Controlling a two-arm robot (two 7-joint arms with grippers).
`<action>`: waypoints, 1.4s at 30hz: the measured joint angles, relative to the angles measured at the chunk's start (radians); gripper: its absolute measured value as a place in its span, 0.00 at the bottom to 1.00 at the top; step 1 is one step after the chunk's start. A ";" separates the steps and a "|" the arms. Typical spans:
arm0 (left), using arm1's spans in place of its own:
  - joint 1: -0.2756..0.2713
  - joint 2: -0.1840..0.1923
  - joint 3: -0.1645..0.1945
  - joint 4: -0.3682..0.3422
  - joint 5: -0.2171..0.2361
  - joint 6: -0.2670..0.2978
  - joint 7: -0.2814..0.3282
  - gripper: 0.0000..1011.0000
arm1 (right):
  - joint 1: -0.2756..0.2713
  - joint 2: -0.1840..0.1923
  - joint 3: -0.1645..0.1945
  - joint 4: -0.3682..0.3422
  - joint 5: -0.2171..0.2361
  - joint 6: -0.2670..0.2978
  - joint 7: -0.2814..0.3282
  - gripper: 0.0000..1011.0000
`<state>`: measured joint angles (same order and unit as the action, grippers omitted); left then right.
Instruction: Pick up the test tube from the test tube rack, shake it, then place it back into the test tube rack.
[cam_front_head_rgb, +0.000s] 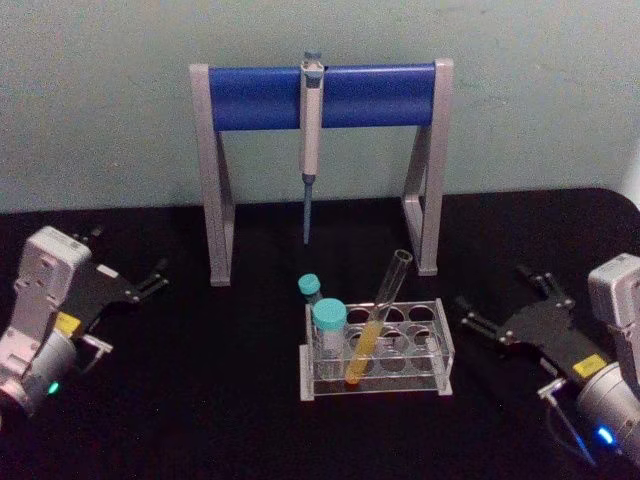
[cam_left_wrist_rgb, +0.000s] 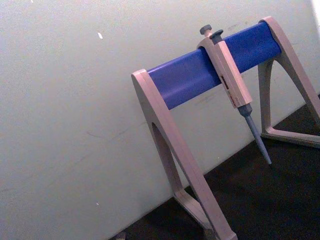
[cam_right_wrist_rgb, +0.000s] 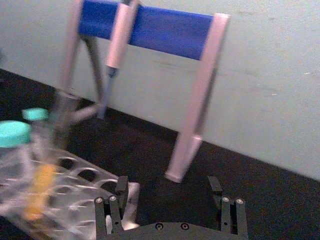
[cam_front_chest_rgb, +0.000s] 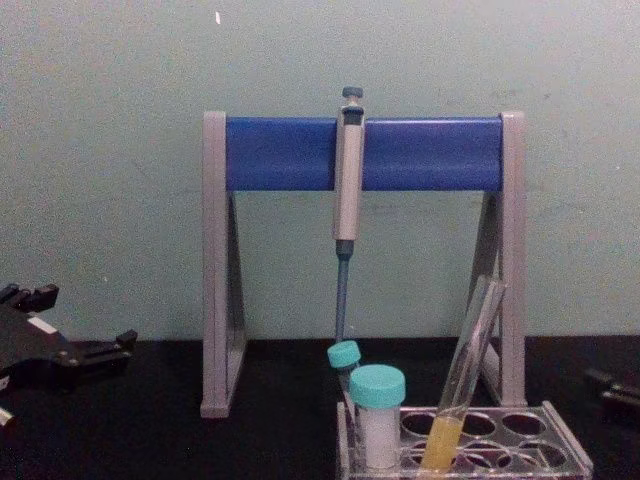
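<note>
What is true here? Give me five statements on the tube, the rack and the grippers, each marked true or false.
1. The tube stands tilted in the rack. True.
2. The right gripper is shut on the tube. False: it is open, to the right of the rack, holding nothing.
3. A pipette hangs on the blue stand. True.
4. The tube holds blue liquid. False: the liquid is yellow.
5. The left gripper sits over the rack. False: it is well off to the rack's left.
</note>
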<state>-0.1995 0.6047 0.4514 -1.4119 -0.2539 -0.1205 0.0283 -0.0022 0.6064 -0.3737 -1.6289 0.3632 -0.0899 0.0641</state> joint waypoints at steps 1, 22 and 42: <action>0.000 0.000 0.000 0.000 0.000 0.000 0.000 0.99 | -0.014 -0.003 0.003 -0.015 0.020 -0.002 0.019 0.99; 0.000 0.000 0.000 0.000 0.000 0.000 0.000 0.99 | 0.023 -0.097 -0.027 0.014 0.179 0.020 0.307 0.99; 0.000 0.000 0.000 0.000 0.000 0.000 0.000 0.99 | 0.103 -0.194 -0.020 0.124 0.181 0.041 0.377 0.99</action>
<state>-0.1996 0.6047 0.4514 -1.4119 -0.2539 -0.1206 0.0283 0.1012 0.4120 -0.3937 -1.5053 0.5442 -0.0486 0.4415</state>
